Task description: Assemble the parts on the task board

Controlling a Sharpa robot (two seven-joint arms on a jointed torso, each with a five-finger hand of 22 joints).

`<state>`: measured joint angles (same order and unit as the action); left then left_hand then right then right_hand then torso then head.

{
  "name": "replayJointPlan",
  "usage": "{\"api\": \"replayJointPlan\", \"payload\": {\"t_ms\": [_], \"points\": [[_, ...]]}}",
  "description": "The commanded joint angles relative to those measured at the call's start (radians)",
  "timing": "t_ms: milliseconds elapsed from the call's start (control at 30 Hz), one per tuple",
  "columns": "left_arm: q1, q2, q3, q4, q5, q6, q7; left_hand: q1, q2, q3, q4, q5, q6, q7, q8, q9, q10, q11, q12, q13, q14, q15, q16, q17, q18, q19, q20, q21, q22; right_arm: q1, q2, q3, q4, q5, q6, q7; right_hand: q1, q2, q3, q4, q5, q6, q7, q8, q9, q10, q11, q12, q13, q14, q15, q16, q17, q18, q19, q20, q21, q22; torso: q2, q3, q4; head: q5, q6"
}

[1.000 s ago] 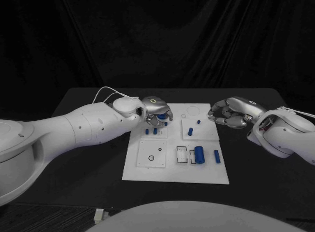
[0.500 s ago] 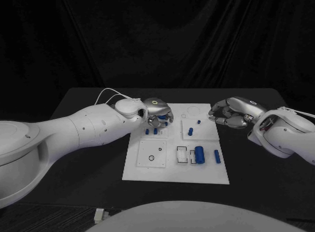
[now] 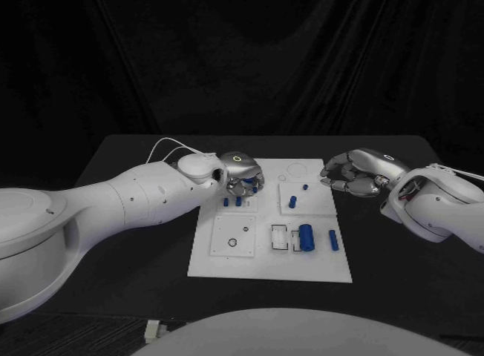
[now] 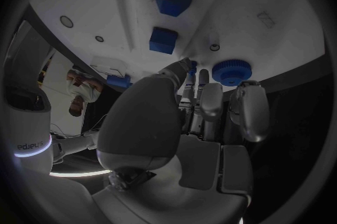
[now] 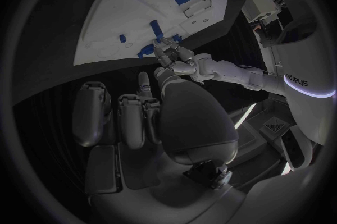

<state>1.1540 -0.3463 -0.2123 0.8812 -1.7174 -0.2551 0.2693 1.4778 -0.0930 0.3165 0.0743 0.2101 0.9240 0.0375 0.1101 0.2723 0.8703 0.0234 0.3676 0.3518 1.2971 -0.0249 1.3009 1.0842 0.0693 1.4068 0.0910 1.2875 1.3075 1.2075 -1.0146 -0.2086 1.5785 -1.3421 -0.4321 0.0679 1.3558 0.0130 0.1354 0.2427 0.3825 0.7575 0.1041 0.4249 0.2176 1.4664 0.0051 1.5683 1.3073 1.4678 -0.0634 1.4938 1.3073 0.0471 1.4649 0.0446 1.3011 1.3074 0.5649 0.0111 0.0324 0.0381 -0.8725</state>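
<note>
The black table (image 3: pixel 154 248) carries the white board (image 3: pixel 272 256) at its middle, blue parts (image 3: pixel 305 239) scattered over it. The left hand (image 3: pixel 242 172) hangs over the board's far left corner, its fingers (image 4: pixel 202 95) near a round blue part (image 4: pixel 232 72); whether they hold anything I cannot tell. The right hand (image 3: pixel 352 173), fingers curled on nothing, hovers beside the far right edge.

The table (image 3: pixel 154 248) is black, and so is the curtain (image 3: pixel 242 67) behind it. The board (image 3: pixel 269 263) in the middle is plain white, with thin dark outlines of squares and circles drawn on it. The small parts (image 3: pixel 305 239) on the board are all solid blue. Both arms are glossy white; the left hand (image 3: pixel 242 172) and right hand (image 3: pixel 349 175) are silver-grey metal. A white cable (image 3: pixel 162 142) loops above the left arm.
</note>
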Motion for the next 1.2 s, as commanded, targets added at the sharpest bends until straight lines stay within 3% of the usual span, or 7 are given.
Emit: {"api": "replayJointPlan", "payload": {"t_ms": [33,767,1033,1200], "points": [[-0.003,0.004,0.001,-0.002,-0.001,0.003,-0.003,0.002,0.006,0.011,-0.002,0.005,0.017,0.006,0.007,0.000,0.016,-0.005,-0.002,-0.001,-0.005,-0.003,0.000,-0.002,-0.003,0.001,-0.007,-0.003,0.176,-0.002,-0.002,0.001,0.001,-0.002,-0.006,-0.003,0.003,-0.003,0.002,-0.002,0.003,0.008,0.000,-0.001,-0.001,0.104,0.004,0.003,0.264,0.079,0.006,-0.006,0.156,0.013,0.008,0.007,-0.004,0.184,0.000,0.0001,0.0001,0.000,0.000],[-0.012,0.014,0.001,-0.017,-0.001,-0.009,0.011,-0.007,0.016,0.029,-0.008,0.002,0.065,0.009,0.022,0.004,0.066,-0.013,-0.003,-0.008,-0.013,-0.007,-0.010,-0.025,-0.002,-0.002,-0.009,-0.010,0.175,-0.002,-0.003,0.001,0.003,0.004,0.001,-0.010,0.002,-0.003,0.002,-0.001,0.002,0.009,0.000,-0.002,-0.001,0.104,0.005,0.003,0.264,0.079,0.006,-0.006,0.156,0.013,0.007,0.007,-0.007,0.184,0.000,0.0001,0.0003,-0.001,0.000],[-0.014,0.009,0.001,-0.015,-0.001,-0.048,0.027,-0.006,0.026,0.031,-0.022,0.010,0.132,0.010,0.050,0.016,0.127,-0.023,0.001,-0.012,-0.007,-0.015,-0.010,-0.029,-0.005,0.007,-0.011,0.003,0.179,-0.002,-0.005,0.001,0.004,0.004,0.001,-0.010,0.001,-0.003,0.002,0.000,0.001,0.010,0.000,-0.002,-0.001,0.104,0.005,0.003,0.264,0.079,0.006,-0.006,0.155,0.013,0.007,0.007,-0.008,0.183,0.001,0.0000,0.0000,-0.001,0.000],[-0.014,-0.014,0.001,0.010,-0.001,-0.089,0.035,0.000,0.024,0.032,-0.038,0.024,0.159,0.018,0.058,0.020,0.164,-0.019,-0.004,-0.016,-0.003,-0.013,-0.013,-0.037,-0.009,0.017,-0.012,0.019,0.184,-0.002,-0.007,0.001,0.005,0.005,0.000,-0.010,0.001,-0.003,0.002,0.000,0.000,0.011,0.000,-0.001,-0.001,0.104,0.005,0.003,0.264,0.079,0.006,-0.007,0.155,0.013,0.006,0.007,-0.008,0.183,0.000,-0.0001,0.0001,-0.004,0.000]]}}
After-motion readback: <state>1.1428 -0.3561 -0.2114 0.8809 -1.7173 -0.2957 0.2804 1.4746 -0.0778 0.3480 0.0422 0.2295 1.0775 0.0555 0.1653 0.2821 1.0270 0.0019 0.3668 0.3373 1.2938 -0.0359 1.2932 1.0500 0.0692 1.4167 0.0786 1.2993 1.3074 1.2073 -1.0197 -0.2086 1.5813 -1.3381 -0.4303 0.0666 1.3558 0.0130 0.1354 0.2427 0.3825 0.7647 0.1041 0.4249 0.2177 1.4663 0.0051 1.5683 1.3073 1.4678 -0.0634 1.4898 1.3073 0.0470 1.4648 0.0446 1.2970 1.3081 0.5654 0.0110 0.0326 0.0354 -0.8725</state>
